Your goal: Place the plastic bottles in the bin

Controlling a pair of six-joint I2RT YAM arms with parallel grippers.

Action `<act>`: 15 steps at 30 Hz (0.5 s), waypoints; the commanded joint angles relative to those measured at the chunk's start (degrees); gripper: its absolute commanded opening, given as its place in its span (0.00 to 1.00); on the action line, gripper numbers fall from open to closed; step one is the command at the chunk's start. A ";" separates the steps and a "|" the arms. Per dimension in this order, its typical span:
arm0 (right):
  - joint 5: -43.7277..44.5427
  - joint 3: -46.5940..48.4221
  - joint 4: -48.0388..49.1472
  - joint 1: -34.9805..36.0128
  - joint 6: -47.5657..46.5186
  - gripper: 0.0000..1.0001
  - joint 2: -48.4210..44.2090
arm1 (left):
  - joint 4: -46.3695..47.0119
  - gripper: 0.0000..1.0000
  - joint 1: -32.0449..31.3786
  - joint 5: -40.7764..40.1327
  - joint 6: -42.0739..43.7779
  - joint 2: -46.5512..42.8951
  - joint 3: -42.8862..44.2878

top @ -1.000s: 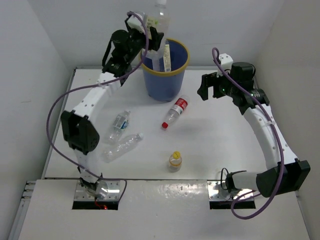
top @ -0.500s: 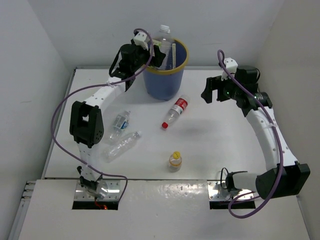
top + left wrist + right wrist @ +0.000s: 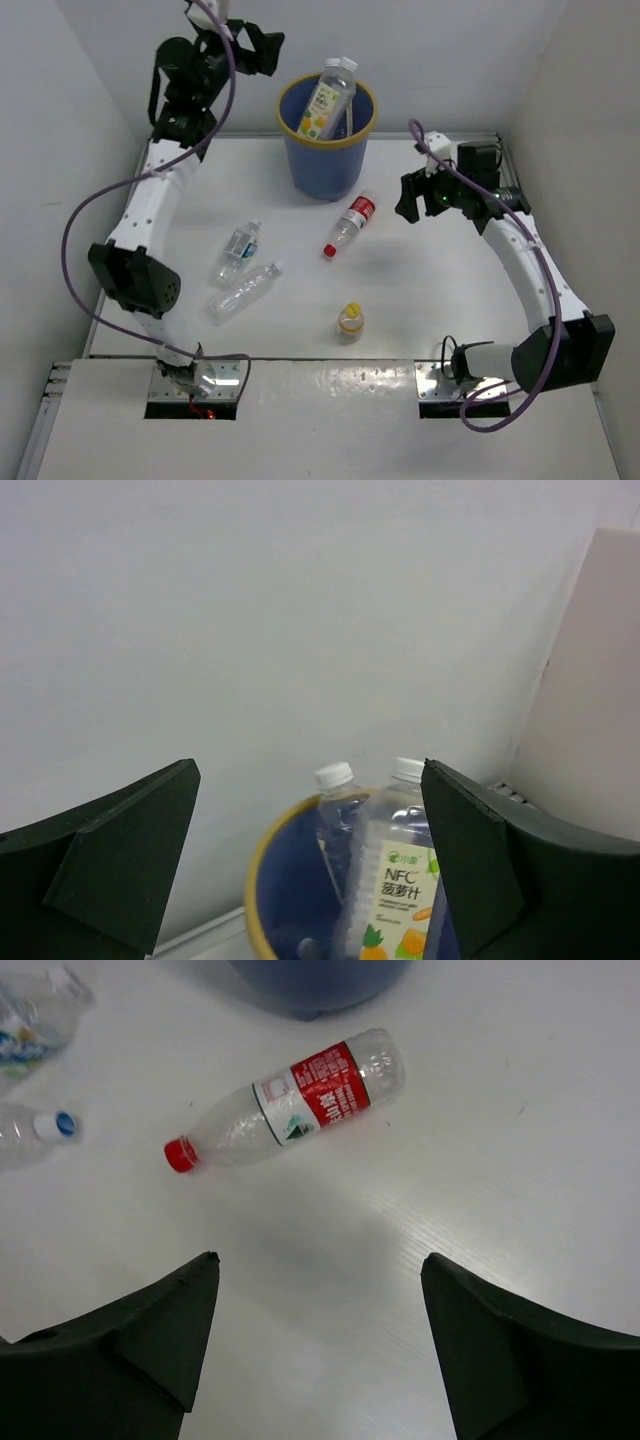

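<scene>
Two bottles stood inside the bin (image 3: 318, 170), a round blue bucket with a yellow rim at the far middle of the white table (image 3: 450, 290). Both had white caps that rose above the rim. The pineapple bottle (image 3: 323, 103), with a yellow-green label, leaned in front. The plain bottle (image 3: 347, 88) stood right beside it, and whether they touched could not be told.

Four more bottles were on the table outside the bin. The red bottle (image 3: 300, 1100), with a red label and red cap, lay on its side near the foot of the bin, its cap pointing away from the bin. Further left lay the blue-label bottle (image 3: 238, 248), crumpled. Just nearer than that, the clear bottle (image 3: 243, 292) lay on its side. The yellow-cap bottle (image 3: 350, 320), short and upright, stood alone toward the near edge, well apart from the others.

The left gripper (image 3: 262, 50) hung high up to the left of the bin, close to the back wall (image 3: 450, 60). Its jaws were spread wide and nothing was between them. Its wrist camera looked past the fingers at the bin and the two bottles in it.

The right gripper (image 3: 408, 197) hovered above the table to the right of the red bottle. Its fingers were parted and empty. In its wrist camera the red bottle lay ahead of the fingers, not between them.
</scene>
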 commanded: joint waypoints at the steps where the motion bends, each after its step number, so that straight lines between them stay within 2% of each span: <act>1: -1.24 0.28 -1.51 4.61 -11.77 0.80 3.22 | -11.34 1.00 0.94 3.18 4.56 -6.64 0.49; 4: 0.16 0.03 -2.23 10.75 -22.58 0.78 5.77 | -14.09 1.00 1.74 6.07 6.25 -13.40 -10.92; 5: 0.95 0.02 -1.44 11.81 -28.87 0.78 6.65 | -14.09 1.00 3.22 9.65 6.25 -15.07 -16.69; 8: 1.83 1.60 -1.08 16.82 -35.24 0.80 9.12 | -14.09 1.00 4.38 14.77 5.02 -19.83 -23.50; 9: 2.36 2.65 -3.00 19.79 -42.74 0.81 11.82 | -14.09 1.00 5.33 17.92 4.23 -20.53 -26.39; 10: 3.67 3.44 -3.54 21.04 -45.43 0.81 12.80 | -14.09 1.00 6.13 18.73 3.36 -21.15 -27.55; 11: 4.20 3.45 -3.81 21.75 -52.76 0.82 15.60 | -14.69 1.00 6.13 19.61 2.13 -21.94 -29.30; 15: 8.24 5.81 -3.36 25.88 -64.32 0.85 22.19 | -14.70 1.00 8.24 22.60 -0.16 -22.47 -31.86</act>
